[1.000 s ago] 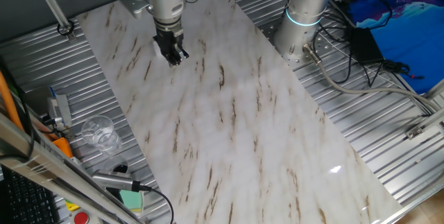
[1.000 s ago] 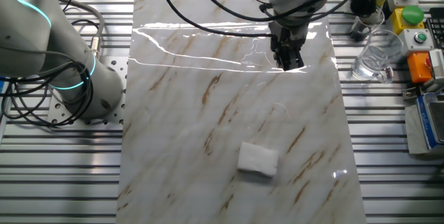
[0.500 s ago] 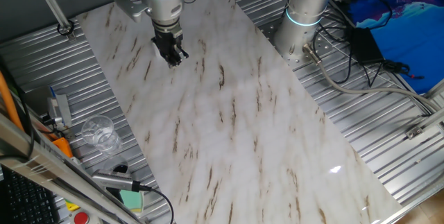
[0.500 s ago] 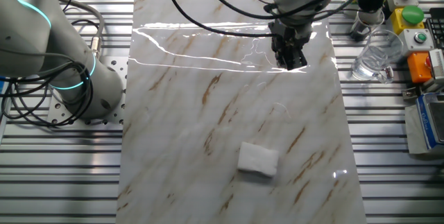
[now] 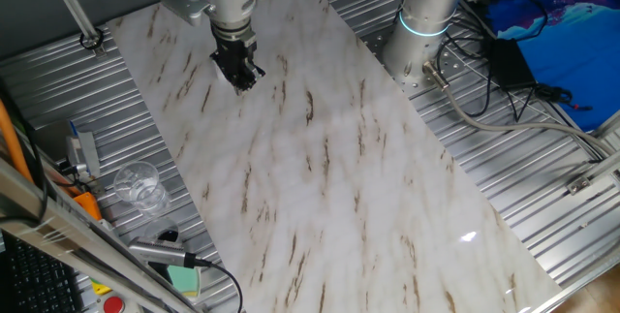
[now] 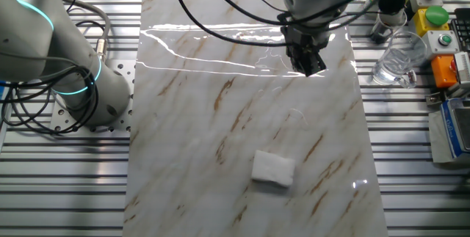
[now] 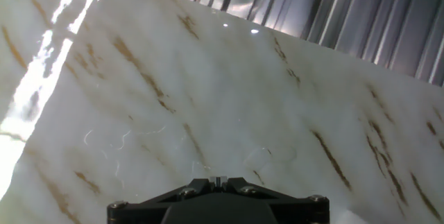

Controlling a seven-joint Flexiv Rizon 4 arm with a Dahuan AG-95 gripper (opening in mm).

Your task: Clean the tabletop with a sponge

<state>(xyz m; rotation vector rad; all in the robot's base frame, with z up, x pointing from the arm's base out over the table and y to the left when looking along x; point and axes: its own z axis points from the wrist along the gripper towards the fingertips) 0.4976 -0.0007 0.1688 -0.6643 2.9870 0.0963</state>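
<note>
Hanging over the far end of the tabletop, the gripper points down at the marble-look slab with its dark fingers drawn close together and nothing seen between them; whether they are fully closed cannot be told, and in the hand view only the black gripper body shows at the bottom edge above veined, glossy stone. The sponge lies flat on the slab, well apart from the gripper, nearer the other end and untouched; it is out of sight in the first fixed view. No brand or label can be read anywhere: the boxes beside the slab are too small to show any writing. Off the slab, on the ribbed grey metal surface, a clear glass stands upright, and its contents cannot be made out. Near it sit a yellow box with a green button and an orange box. A green block lies at the edge of the first fixed view.
</note>
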